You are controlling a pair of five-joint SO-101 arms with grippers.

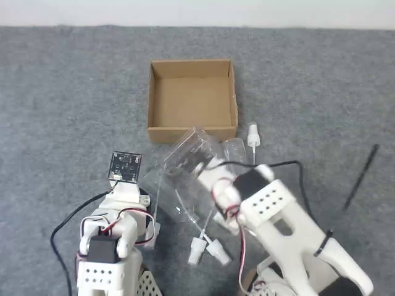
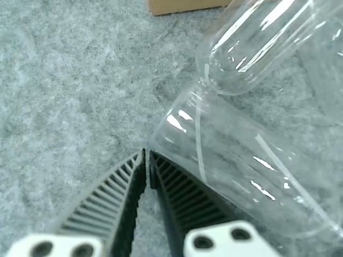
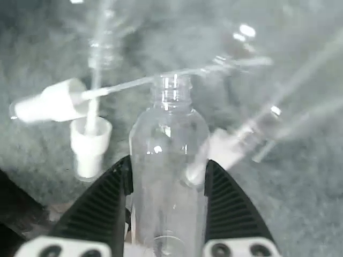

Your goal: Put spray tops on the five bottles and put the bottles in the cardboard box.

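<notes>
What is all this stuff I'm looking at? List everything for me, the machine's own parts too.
cardboard box: one, brown, open and empty, far side of the table.
bottles: several, clear, heaped before the box; exact count unclear.
held bottle: one, clear, in the right end effector.
spray tops: at least three, white; two near the arms, one right of the box.
thin black stick: one, black, far right.
table: one, grey, carpet-like.
left end effector: one, black, shut, beside a lying bottle.
right end effector: one, black, gripping the held bottle.
</notes>
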